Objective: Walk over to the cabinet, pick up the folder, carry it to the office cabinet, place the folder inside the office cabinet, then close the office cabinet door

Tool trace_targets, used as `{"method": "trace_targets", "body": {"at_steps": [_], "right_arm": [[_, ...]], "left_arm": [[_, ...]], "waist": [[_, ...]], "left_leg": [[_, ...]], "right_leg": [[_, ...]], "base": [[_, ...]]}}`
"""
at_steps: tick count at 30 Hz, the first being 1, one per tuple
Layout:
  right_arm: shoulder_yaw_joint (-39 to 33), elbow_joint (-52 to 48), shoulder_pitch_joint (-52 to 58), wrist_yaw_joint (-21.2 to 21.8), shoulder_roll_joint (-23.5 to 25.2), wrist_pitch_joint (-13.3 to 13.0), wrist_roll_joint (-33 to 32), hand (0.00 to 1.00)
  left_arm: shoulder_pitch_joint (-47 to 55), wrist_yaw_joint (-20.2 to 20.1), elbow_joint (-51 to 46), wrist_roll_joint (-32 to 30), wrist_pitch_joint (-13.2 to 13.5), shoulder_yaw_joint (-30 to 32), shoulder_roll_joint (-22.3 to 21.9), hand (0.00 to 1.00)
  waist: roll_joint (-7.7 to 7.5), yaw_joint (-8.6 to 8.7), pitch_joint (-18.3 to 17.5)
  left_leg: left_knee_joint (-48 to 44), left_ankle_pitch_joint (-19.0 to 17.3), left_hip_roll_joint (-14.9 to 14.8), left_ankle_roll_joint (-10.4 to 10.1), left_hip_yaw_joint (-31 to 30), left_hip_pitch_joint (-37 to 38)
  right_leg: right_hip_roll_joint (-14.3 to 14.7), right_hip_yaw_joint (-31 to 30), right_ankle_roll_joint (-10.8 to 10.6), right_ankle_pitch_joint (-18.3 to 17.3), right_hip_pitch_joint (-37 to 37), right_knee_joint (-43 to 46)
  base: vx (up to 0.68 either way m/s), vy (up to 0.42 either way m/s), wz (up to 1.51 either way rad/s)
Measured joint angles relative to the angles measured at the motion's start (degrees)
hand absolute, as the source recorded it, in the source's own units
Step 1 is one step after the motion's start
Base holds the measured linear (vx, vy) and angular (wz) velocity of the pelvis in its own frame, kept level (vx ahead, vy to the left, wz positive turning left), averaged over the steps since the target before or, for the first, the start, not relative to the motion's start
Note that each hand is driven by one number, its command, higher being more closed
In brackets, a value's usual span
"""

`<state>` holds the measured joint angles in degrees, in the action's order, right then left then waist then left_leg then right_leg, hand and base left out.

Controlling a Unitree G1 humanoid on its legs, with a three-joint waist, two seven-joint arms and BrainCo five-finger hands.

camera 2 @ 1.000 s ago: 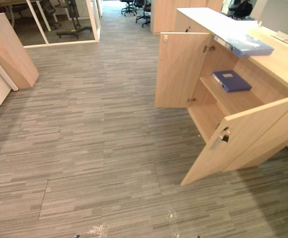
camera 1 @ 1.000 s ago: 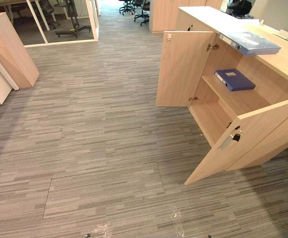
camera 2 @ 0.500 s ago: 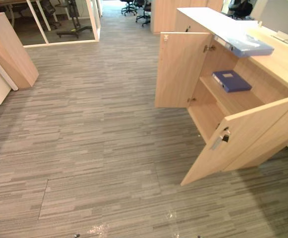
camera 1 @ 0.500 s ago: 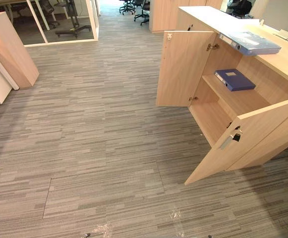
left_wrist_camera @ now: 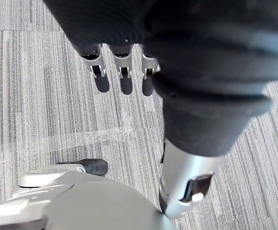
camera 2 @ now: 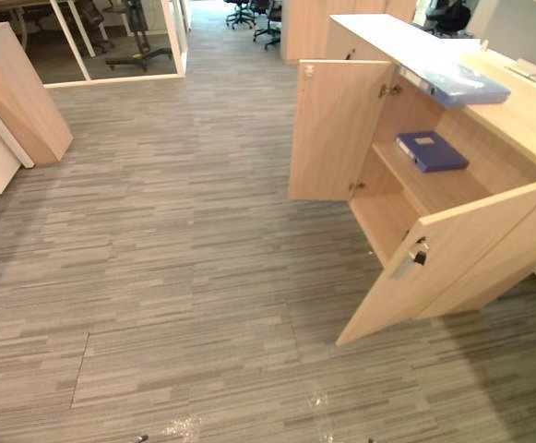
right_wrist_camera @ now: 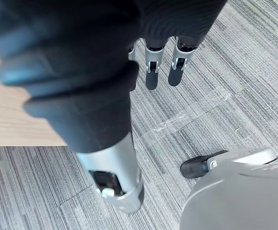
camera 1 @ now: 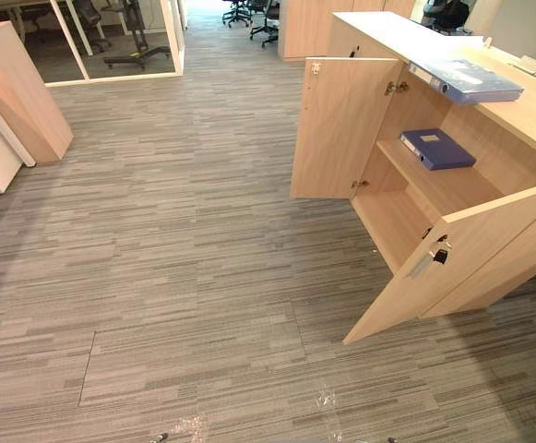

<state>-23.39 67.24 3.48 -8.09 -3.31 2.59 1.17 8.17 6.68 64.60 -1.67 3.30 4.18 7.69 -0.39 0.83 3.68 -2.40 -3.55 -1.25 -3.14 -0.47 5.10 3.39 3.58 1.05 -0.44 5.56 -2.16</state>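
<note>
A dark blue folder [camera 1: 437,148] is seen flat on the open office cabinet's [camera 1: 524,118] shelf, and a paler folder [camera 1: 468,81] on its top. The left hand [left_wrist_camera: 125,76] and right hand [right_wrist_camera: 151,73] are held over the carpet [camera 1: 184,258], fingers released, empty.

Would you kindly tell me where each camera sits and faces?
Left eye view: head, looking down at carpet and the open cabinet holding a blue folder.
Right eye view: beside it, same scene.
Left wrist view: along the open left hand, down at carpet.
Right wrist view: along the open right hand, same carpet.
</note>
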Motion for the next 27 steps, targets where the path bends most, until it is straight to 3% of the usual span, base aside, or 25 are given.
{"method": "trace_targets", "body": {"at_steps": [2, 3, 4, 5, 6, 7, 10, 12, 14, 15, 17, 18, 20, 22, 24, 26, 27], "right_arm": [[-0.05, 0.12, -0.01, 0.00, 0.18, -0.06, -0.02, 0.00], [-0.22, 0.42, -0.19, 0.00, 0.41, -0.07, -0.15, 0.00], [-0.20, 0.27, -0.17, -0.02, 0.41, -0.04, -0.22, 0.00], [-0.07, -0.27, -0.18, -0.05, 0.50, -0.01, -0.32, 0.00], [0.03, -0.83, 0.30, -0.22, 0.43, -0.01, -0.53, 0.00], [0.01, -1.12, 0.61, -0.47, 0.48, 0.03, -0.74, 0.00], [0.11, -2.31, 0.78, -0.82, 0.84, 0.06, -1.14, 0.00], [0.37, -2.98, 0.82, -1.14, 0.93, 0.04, -1.19, 0.00], [0.39, -3.65, 0.95, -1.21, 0.84, -0.05, -1.25, 0.00], [-0.08, -4.22, 1.16, -1.26, 0.73, -0.05, -1.19, 0.00], [-1.76, -4.54, 1.13, -1.39, 1.81, -0.03, -1.07, 0.00], [-2.92, -4.51, 0.98, -1.37, 2.28, -0.01, -0.96, 0.00], [-2.95, -4.45, 0.89, -1.30, 1.98, 0.12, -0.34, 0.00], [-2.96, -4.51, 0.45, -0.72, 1.08, 0.25, 0.15, 0.00], [-2.75, -4.51, -1.39, -0.30, 0.51, 0.07, 0.02, 0.00], [-1.44, -4.58, -2.30, -0.30, -0.09, 0.00, 0.00, 0.00], [0.41, -4.63, -3.03, -0.27, -0.44, -0.32, -0.26, 0.00]], "left_arm": [[-0.81, 0.18, -0.07, 0.04, 0.03, -0.05, 0.31, 0.00], [-1.25, 0.35, -1.17, 0.08, 0.06, 0.12, 0.72, 0.00], [-1.14, 0.37, -1.92, 0.09, 0.05, 0.43, 0.66, 0.00], [-1.07, 0.40, -2.95, 0.12, 0.05, 1.28, 0.41, 0.00], [-0.57, 0.63, -4.41, 0.43, 0.20, 2.39, -0.18, 0.00], [-0.22, 0.88, -4.79, 0.80, 0.45, 2.93, -0.31, 0.00], [0.06, 1.34, -5.12, 1.50, 0.50, 3.34, -0.47, 0.00], [0.15, 1.83, -5.17, 1.75, 0.49, 4.13, -0.87, 0.00], [0.36, 1.94, -5.16, 1.76, 0.50, 4.10, -1.18, 0.00], [0.62, 2.00, -5.19, 1.73, 0.45, 4.10, -1.54, 0.00], [0.97, 1.98, -6.19, 1.73, 0.45, 4.00, -0.97, 0.00], [1.01, 2.01, -6.25, 1.66, 0.44, 3.68, -0.80, 0.00], [1.07, 2.03, -6.23, 1.43, 0.46, 2.31, -0.67, 0.00], [1.25, 1.89, -5.95, 0.98, 0.51, 0.87, -0.64, 0.00], [0.05, 1.33, -5.51, 1.04, 0.57, -1.60, 0.13, 0.00], [-0.76, 0.96, -5.36, 1.17, 0.65, -3.42, 0.41, 0.00], [-1.48, 0.87, -4.54, 1.23, 0.77, -4.15, 0.45, 0.00]], "waist": [[-0.62, 0.13, 0.48], [-1.20, 0.02, 1.84], [-1.27, -0.02, 2.56], [-1.17, -0.13, 3.77], [-0.68, -0.11, 3.98], [-0.72, -0.18, 3.98], [-0.71, -0.21, 4.26], [-0.65, -0.32, 4.26], [0.10, -0.33, 4.02], [1.10, -0.41, 3.89], [0.00, -0.73, 3.79], [-0.60, -0.79, 3.41], [-0.25, -0.80, 3.18], [0.40, -0.58, 2.29], [0.61, 0.63, 1.96], [1.14, 0.88, 2.61], [1.29, 0.91, 3.10]], "left_leg": [[-6.06, -1.51, 0.48, -1.58, 0.21, -3.09], [-15.68, -2.81, 0.87, -3.24, 1.84, -7.11], [-19.93, -3.02, 0.79, -3.56, 2.94, -8.52], [-26.96, -3.22, 0.44, -3.65, 4.73, -11.29], [-34.49, -6.21, -1.42, -2.17, 7.61, -15.31], [-35.55, -7.80, -3.22, -0.78, 9.66, -17.89], [-25.19, -7.25, -4.91, -0.67, 10.75, -20.25], [-11.40, -2.77, -5.29, -1.57, 10.37, -19.90], [-6.39, -0.93, -6.17, -1.95, 9.53, -19.59], [-4.38, 2.44, -6.84, -2.48, 9.90, -18.42], [-6.68, 6.01, -4.39, -1.06, 11.63, -18.44], [-8.45, 4.86, -2.65, 0.52, 13.30, -17.80], [-8.71, 2.57, -0.43, 2.01, 15.57, -15.07], [-7.71, 0.71, 2.21, 4.04, 17.15, -10.40], [-6.08, -1.26, 4.14, 6.12, 16.83, -5.41], [-4.22, -1.33, 4.33, 6.22, 15.69, -1.28], [-2.91, -1.33, 3.75, 6.21, 14.88, 1.75]], "right_leg": [[-0.68, 0.72, -0.07, -0.36, -0.06, 0.20], [-1.56, 0.89, 0.60, -1.64, 0.41, 1.17], [-1.89, 0.88, 1.21, -2.40, 0.94, 1.66], [-2.34, 0.88, 1.99, -3.23, 1.80, 2.72], [-2.49, 0.87, 2.13, -4.30, 1.87, 4.24], [-3.01, 0.86, 1.97, -4.71, 1.89, 4.70], [-4.74, 0.28, 1.09, -5.27, 1.62, 4.52], [-7.23, -0.76, -0.90, -6.59, 1.44, 4.52], [-8.24, -1.83, -3.01, -8.08, 1.48, 4.60], [-8.92, -2.66, -4.61, -9.30, 1.99, 4.81], [-12.48, -3.16, -6.21, -9.79, 2.55, 5.34], [-14.74, -3.06, -6.57, -9.66, 2.74, 7.05], [-17.44, -3.56, -6.84, -9.61, 1.30, 11.80], [-20.63, -3.55, -7.15, -9.35, -3.55, 26.26], [-24.37, 0.42, -4.46, -6.17, -11.90, 47.34], [-25.02, 5.28, -4.08, -9.29, -14.69, 54.49], [-23.87, 9.21, -3.99, -12.29, -15.95, 54.48]], "base": [[-0.04, 0.024, 0.21], [-0.08, 0.032, 0.19], [-0.06, 0.041, 0.10], [-0.05, 0.039, 0.03], [0.00, 0.031, 0.01], [0.00, 0.000, 0.00], [0.11, 0.082, -0.04], [0.21, 0.224, -0.16], [0.30, 0.324, -0.28], [0.33, 0.355, -0.39], [0.37, 0.364, -0.50], [0.49, 0.422, -0.53], [0.46, 0.376, -0.52], [0.41, 0.342, -0.47], [0.42, 0.292, -0.07], [0.43, 0.209, 0.02], [0.40, 0.086, -0.02]]}}
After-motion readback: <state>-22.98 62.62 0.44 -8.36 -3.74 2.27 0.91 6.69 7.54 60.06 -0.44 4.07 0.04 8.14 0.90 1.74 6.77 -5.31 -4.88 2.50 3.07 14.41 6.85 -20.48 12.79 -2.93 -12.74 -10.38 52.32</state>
